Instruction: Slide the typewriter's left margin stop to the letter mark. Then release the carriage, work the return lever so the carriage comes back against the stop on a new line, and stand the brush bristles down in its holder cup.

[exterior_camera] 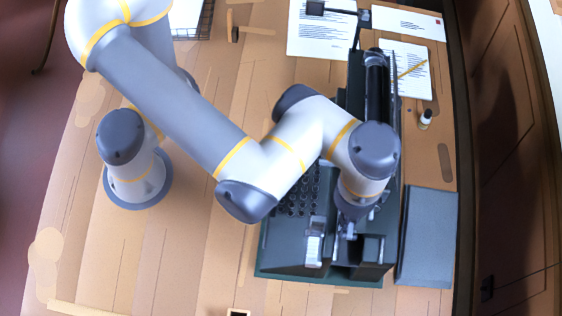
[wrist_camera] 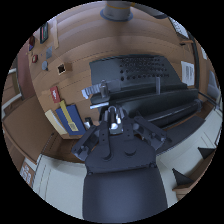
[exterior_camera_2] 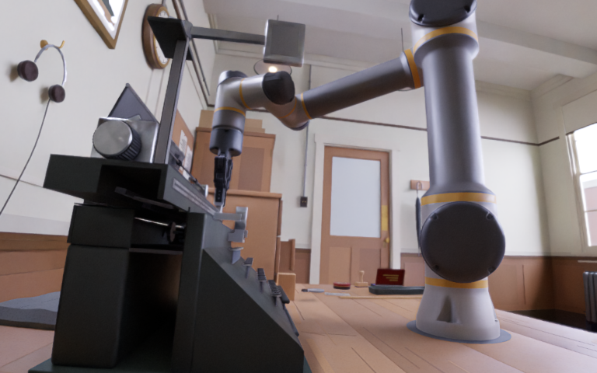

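The dark typewriter (exterior_camera: 345, 200) (exterior_camera_2: 167, 264) (wrist_camera: 140, 82) sits at the right side of the wooden desk. Its carriage and black roller (exterior_camera: 377, 90) stand toward the far end. My gripper (exterior_camera: 346, 231) (exterior_camera_2: 221, 200) (wrist_camera: 114, 118) points straight down at the near end of the margin rail, closed on a small silvery margin stop tab (wrist_camera: 113, 124). The light grey return lever (exterior_camera: 314, 245) (wrist_camera: 96, 89) (exterior_camera_2: 233, 215) sticks out just beside the gripper. The square holder cup (wrist_camera: 61, 68) (exterior_camera: 238, 312) stands on the desk off the typewriter's end. I cannot make out the brush.
A grey pad (exterior_camera: 427, 235) lies right of the typewriter. Papers (exterior_camera: 320, 27) and a small bottle (exterior_camera: 425, 119) lie past its far end. The arm's base (exterior_camera: 132, 170) stands to the left. A blue folder (wrist_camera: 67, 119) lies near the desk edge.
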